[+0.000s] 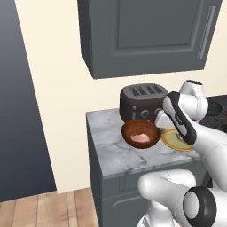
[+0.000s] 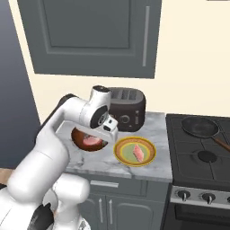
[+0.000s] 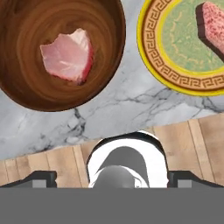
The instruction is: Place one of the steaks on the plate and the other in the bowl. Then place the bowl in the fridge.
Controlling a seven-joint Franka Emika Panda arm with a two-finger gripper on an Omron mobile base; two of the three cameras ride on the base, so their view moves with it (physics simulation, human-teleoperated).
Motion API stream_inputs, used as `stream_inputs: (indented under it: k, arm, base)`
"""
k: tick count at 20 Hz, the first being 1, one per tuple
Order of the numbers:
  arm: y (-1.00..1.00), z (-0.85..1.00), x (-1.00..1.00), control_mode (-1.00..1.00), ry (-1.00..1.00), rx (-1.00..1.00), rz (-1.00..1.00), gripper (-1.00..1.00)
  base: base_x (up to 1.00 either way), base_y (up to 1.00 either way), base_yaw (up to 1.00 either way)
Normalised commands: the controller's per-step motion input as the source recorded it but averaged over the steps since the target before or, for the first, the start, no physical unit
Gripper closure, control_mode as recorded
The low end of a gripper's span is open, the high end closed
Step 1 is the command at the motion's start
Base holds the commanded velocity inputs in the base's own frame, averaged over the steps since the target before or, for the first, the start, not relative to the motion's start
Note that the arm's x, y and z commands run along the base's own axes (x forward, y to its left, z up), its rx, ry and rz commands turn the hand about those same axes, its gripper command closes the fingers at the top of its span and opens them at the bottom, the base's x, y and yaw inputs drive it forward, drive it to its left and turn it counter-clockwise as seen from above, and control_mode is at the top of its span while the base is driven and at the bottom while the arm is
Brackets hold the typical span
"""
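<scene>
The bowl with one steak sits at ten o'clock, the plate at one holding the other — my gripper hangs released and empty, so I judge the bowl ready for gripping.

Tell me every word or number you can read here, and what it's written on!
None: no words or numbers show anywhere.
toaster: round knobs on its front, no letters.
plate: a square-spiral pattern ring, not writing.
stove: plain knobs, any marks too small to read.
</scene>
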Motion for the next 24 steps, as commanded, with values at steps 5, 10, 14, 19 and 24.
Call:
stream_inputs:
  k: [5, 10, 14, 19, 24]
  arm:
    - [-0.3, -0.54, 0.29, -1.0, -0.04, 0.05, -0.05, -1.0]
    - [-0.09, -0.51, 0.47, -1.0, 0.01, 0.06, -0.04, -1.0]
    - [0.0, 0.0, 0.71, -1.0, 0.16, 0.04, -0.06, -1.0]
    - [0.0, -0.09, 0.6, -1.0, 0.02, 0.07, -0.01, -1.0]
    - [0.0, -0.34, 0.48, -1.0, -0.02, 0.04, 0.0, -1.0]
  base:
    - [0.0, 0.0, 0.0]
    - [0.0, 0.0, 0.0]
    - [0.0, 0.0, 0.0]
    - [0.0, 0.0, 0.0]
    - [0.0, 0.0, 0.0]
